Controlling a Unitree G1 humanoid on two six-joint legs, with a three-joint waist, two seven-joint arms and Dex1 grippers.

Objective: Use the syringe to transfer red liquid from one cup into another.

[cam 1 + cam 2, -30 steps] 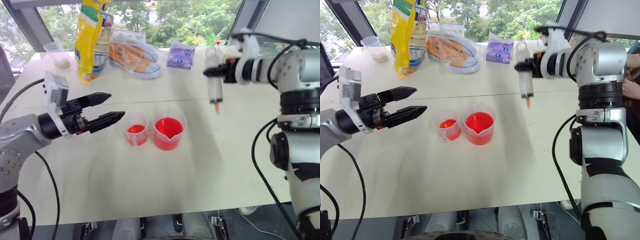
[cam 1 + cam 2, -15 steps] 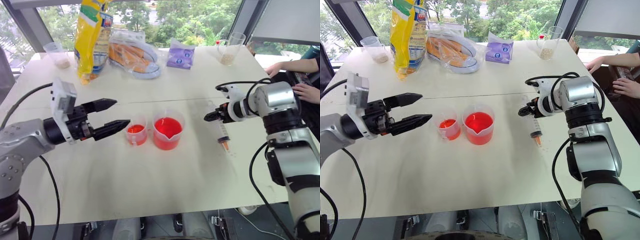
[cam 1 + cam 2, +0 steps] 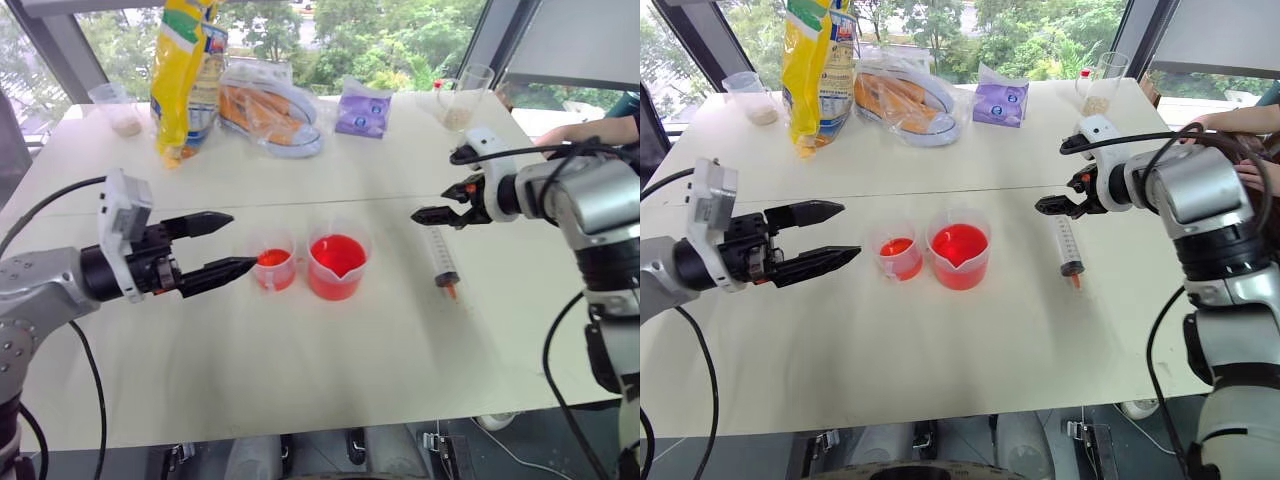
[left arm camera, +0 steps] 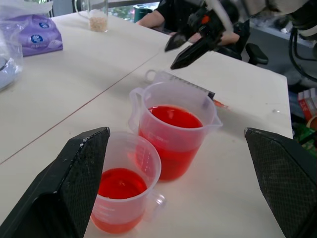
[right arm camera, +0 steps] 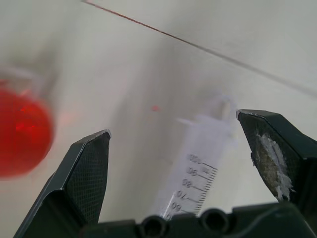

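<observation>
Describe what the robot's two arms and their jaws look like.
Both arms are silver-grey metal with black joint sections and loose black cables. The left gripper and right gripper each carry two black, tapered jaws with textured inner faces, behind a white housing block at the wrist.

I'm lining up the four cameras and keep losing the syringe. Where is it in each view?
Left eye view: the syringe lies on the table, right of the spouted cup.
Right eye view: the same.
Left wrist view: behind the spouted cup.
Right wrist view: between the fingers.
Shared landmark: the spouted cup.
</observation>
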